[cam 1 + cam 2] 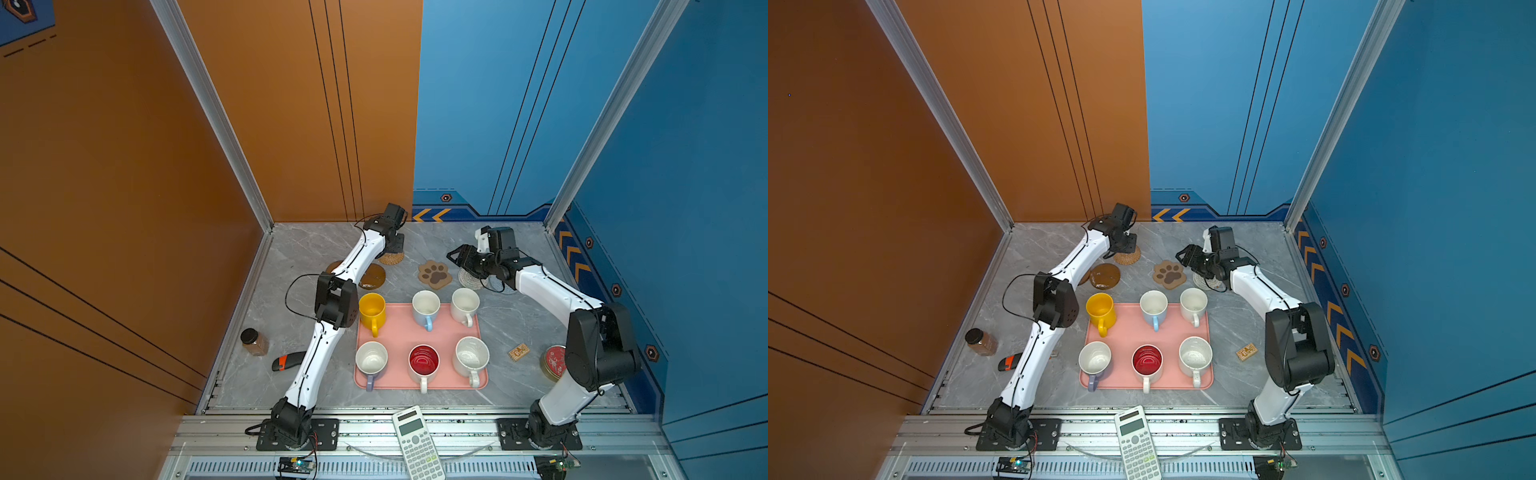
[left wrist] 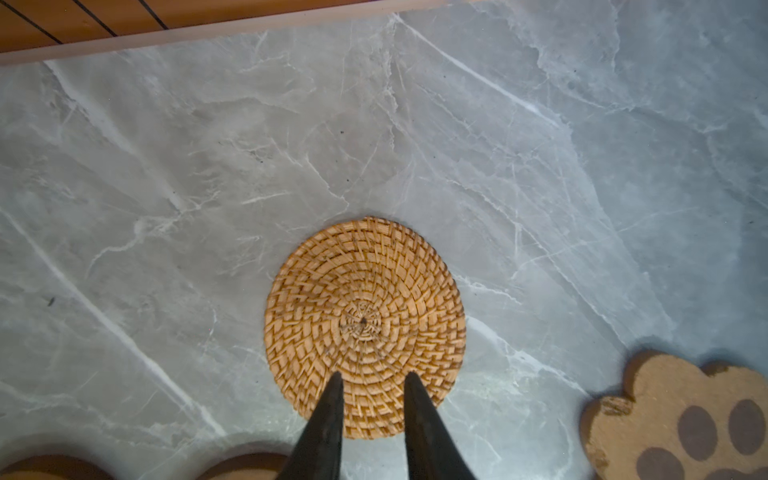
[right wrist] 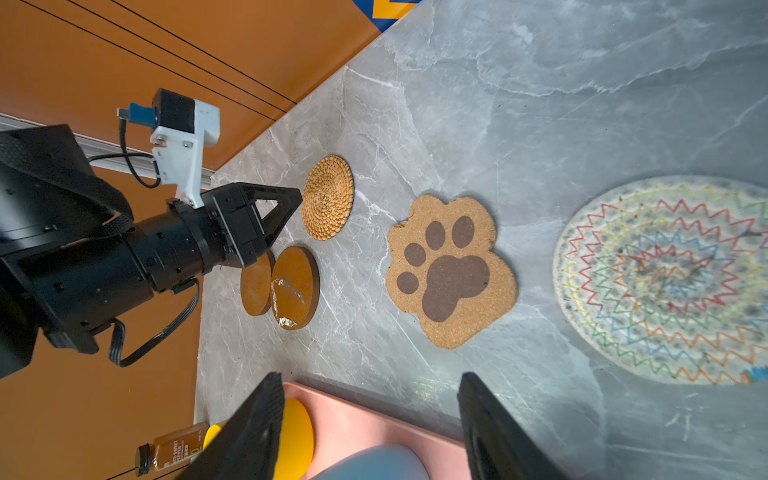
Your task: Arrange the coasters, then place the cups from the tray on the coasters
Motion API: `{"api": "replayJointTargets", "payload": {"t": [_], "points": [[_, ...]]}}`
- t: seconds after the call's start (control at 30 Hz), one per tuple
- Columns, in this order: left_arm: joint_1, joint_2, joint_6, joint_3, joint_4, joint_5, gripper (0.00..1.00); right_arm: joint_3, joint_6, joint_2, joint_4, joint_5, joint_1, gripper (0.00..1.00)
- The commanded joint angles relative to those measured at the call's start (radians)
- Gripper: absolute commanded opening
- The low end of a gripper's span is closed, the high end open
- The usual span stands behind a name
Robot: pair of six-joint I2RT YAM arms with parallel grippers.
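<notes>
My left gripper (image 2: 372, 376) stands over the near part of the tan woven coaster (image 2: 365, 324), its fingers a narrow gap apart with nothing between them. This coaster (image 1: 392, 258) lies flat at the back of the table. Two dark brown discs (image 3: 295, 286) overlap beside it, and the paw coaster (image 1: 434, 274) lies further right. My right gripper (image 1: 453, 257) hangs open and empty above the white woven coaster (image 3: 665, 278). The pink tray (image 1: 399, 332) holds several cups, among them yellow (image 1: 372, 309), light-blue (image 1: 426, 307) and red-inside (image 1: 424, 361).
A brown jar (image 1: 254, 341) and an orange-black cutter (image 1: 289, 360) lie at the left edge. A red-lidded tin (image 1: 555, 361) and a small wooden block (image 1: 518, 352) sit right of the tray. A calculator (image 1: 417, 440) rests on the front rail. Walls close three sides.
</notes>
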State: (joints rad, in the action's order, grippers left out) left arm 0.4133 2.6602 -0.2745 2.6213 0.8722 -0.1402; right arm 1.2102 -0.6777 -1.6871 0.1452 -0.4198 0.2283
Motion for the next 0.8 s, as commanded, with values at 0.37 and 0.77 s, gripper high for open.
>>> {"api": "replayJointTargets", "payload": {"t": [0.37,0.77], "points": [[-0.02,0.056,-0.141,-0.003,-0.06,0.109,0.0,-0.019,0.003,0.035,-0.005,-0.016,-0.007,0.65],[-0.021,0.035,-0.158,-0.077,-0.023,0.146,0.01,-0.028,0.004,0.038,-0.013,-0.022,-0.006,0.65]]}}
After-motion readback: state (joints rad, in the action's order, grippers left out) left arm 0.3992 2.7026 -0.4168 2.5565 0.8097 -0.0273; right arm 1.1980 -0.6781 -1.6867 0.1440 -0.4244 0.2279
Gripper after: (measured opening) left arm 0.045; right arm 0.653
